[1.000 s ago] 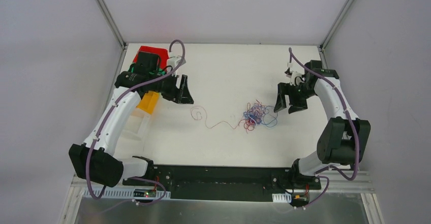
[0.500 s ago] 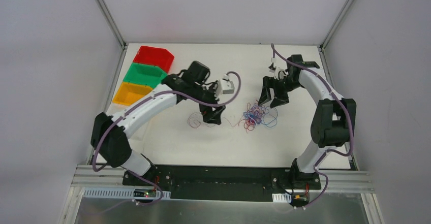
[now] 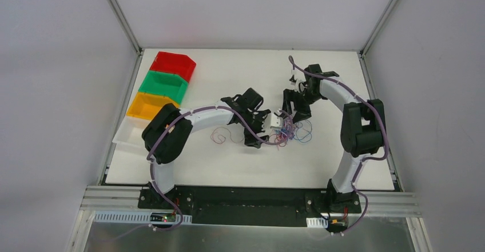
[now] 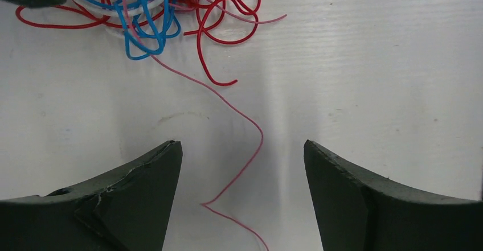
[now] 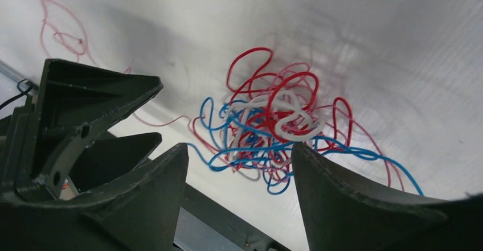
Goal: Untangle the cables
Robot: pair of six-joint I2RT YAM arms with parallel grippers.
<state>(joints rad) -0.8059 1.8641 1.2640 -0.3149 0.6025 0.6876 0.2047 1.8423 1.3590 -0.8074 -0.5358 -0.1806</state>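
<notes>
Cables (image 3: pixel 290 131) sit mid-table in the top view as a small red, blue and white knot. The left gripper (image 3: pixel 264 130) is just beside its left edge and the right gripper (image 3: pixel 293 114) just beyond its far edge, so both arms are about equally near. The coloured bins (image 3: pixel 163 85) stand well apart at far left, and bare table (image 3: pixel 354 149) lies open to the right and the near side.

In the left wrist view the left gripper (image 4: pixel 242 148) is spread wide and holds nothing. The knot (image 4: pixel 154 6) lies ahead and leftward. One pink-red strand (image 4: pixel 238 108) trails from it back through the gap, roughly along the approach line, and looks like the likeliest pinch.

The right wrist view shows the right gripper (image 5: pixel 239 148) wide and empty, with the knot (image 5: pixel 273 126) straight ahead. The left gripper (image 5: pixel 85 108) crowds in from the left, leaving little room between them.
</notes>
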